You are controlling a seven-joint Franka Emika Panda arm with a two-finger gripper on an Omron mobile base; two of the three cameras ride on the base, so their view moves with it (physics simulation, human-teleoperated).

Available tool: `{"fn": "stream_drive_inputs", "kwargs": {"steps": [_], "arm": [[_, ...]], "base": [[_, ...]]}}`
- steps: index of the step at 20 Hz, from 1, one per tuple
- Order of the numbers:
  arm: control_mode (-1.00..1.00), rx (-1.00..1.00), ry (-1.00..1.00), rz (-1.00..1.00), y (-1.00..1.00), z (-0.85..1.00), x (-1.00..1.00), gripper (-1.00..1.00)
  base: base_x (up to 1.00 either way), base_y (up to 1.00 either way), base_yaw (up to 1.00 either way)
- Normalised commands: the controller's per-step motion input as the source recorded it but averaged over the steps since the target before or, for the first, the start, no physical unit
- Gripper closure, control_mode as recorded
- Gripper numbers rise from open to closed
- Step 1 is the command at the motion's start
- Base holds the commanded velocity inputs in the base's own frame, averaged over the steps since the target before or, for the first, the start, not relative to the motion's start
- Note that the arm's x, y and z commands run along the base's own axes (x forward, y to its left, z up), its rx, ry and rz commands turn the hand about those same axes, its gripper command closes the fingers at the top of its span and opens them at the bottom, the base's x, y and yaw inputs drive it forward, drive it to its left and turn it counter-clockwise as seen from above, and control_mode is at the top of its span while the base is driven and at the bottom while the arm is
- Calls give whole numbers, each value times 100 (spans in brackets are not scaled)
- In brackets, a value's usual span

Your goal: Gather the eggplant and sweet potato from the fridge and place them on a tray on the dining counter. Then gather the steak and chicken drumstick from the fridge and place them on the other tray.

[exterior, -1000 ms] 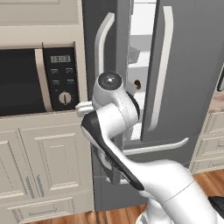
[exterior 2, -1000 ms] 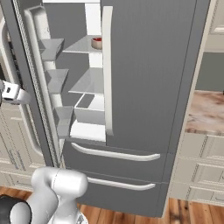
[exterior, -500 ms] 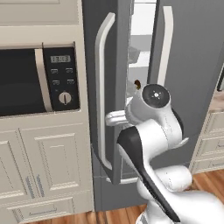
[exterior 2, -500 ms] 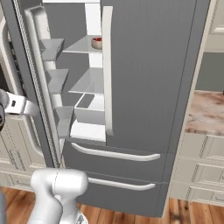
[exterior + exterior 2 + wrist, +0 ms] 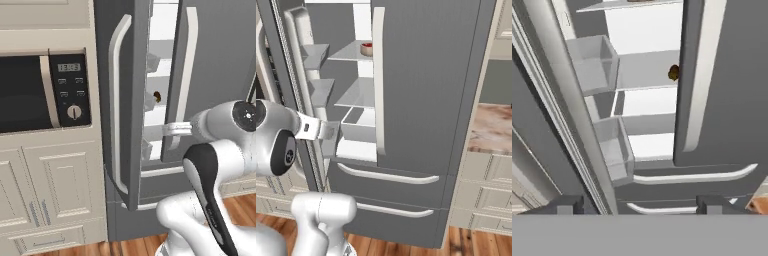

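The fridge (image 5: pixel 220 65) is a tall slab of flat dark grey with long pale curved bar handles, smooth and matte. Its left door (image 5: pixel 122 100) stands ajar, edge toward me, and through the gap the inside shows white: level shelves and clear box-shaped bins (image 5: pixel 592 62) hung on the inner face of that door. On an upper shelf, in the right base view, sits the steak (image 5: pixel 366 48), a small chunk with a red top and pale sides. One shelf lower, just beside the edge of the shut right door, there is a small brown lump (image 5: pixel 673 72); it is too small for me to tell what it is. Below the shelves is a pale drawer (image 5: pixel 358 117), and under the doors two wide grey drawer fronts with curved bars.

The gripper (image 5: pixel 331 132) hangs in the gap by the open door, at about the height of the pale drawer, its jaws spread wide and holding nothing.

Left of the fridge is a cream panelled cabinet with a built-in black microwave (image 5: pixel 30 92). To the right, past the fridge, a corner of the counter (image 5: pixel 493 127) shows brown-and-cream marbled stone over cream drawers. The floor (image 5: pixel 476 245) is reddish wood planks.
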Motion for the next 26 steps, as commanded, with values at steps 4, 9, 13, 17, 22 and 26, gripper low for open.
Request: {"fn": "stream_drive_inputs", "kwargs": {"steps": [4, 9, 13, 17, 22, 26], "arm": [[-100, 13, 0, -1, -38, 31, 40, -100], [-100, 15, 0, 0, -3, 4, 65, -100], [-100, 17, 4, -2, -8, 4, 37, -100], [-100, 19, 2, -5, -9, 1, 14, -100], [-100, 16, 0, -5, -1, 0, 44, -100], [-100, 17, 5, -1, 0, 1, 75, -100]], "base": [[0, 0, 0], [0, 0, 0], [0, 0, 0], [0, 0, 0], [0, 0, 0], [0, 0, 0]]}}
